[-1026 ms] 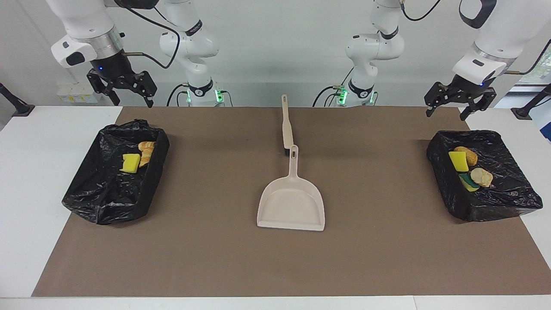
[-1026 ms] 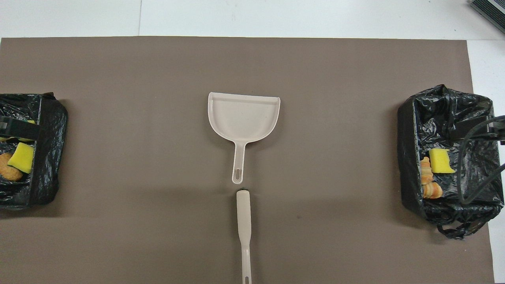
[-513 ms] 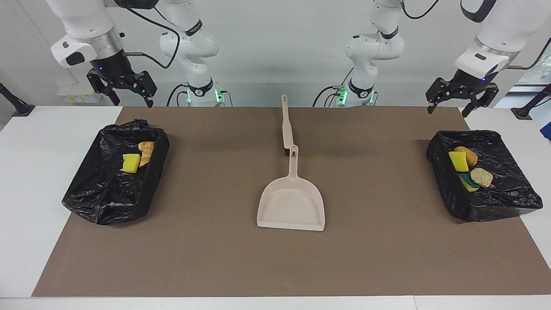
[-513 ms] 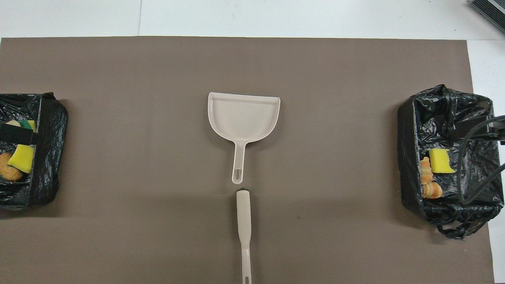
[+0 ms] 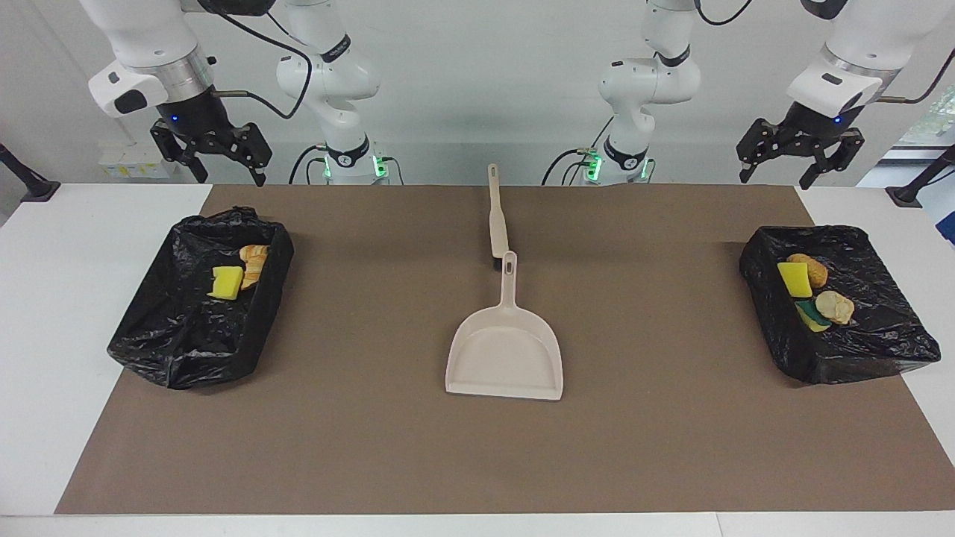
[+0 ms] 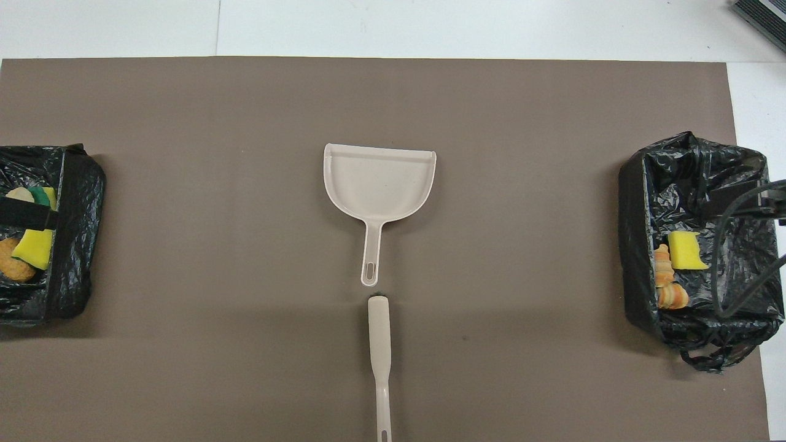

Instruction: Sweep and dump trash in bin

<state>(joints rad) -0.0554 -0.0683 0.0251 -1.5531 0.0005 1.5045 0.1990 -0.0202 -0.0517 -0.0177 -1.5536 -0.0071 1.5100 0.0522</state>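
All the trash lies in two black bag-lined bins. The bin point(image 5: 186, 343) at the right arm's end holds a yellow sponge chunk point(image 5: 226, 282) and bread pieces point(image 5: 254, 265); it also shows in the overhead view point(image 6: 694, 159). The bin point(image 5: 865, 350) at the left arm's end holds a yellow sponge point(image 5: 794, 278), a brown bread piece point(image 5: 812, 268), a cream lump point(image 5: 834, 306) and a green-yellow chunk point(image 5: 810, 316). My right gripper point(image 5: 231, 177) is open and empty in the air over its bin. My left gripper point(image 5: 774, 177) is open and empty, likewise.
A beige dustpan point(image 5: 506, 358) lies empty at the middle of the brown mat point(image 5: 358, 432), its mouth pointing away from the robots. A beige brush point(image 5: 496, 216) lies in line with its handle, nearer to the robots. Both also show in the overhead view: dustpan point(image 6: 379, 184), brush point(image 6: 379, 344).
My left gripper has risen a little and drawn back toward the robots, uncovering the cream and green scraps in the overhead view. The right arm, bins, dustpan and brush have not moved.
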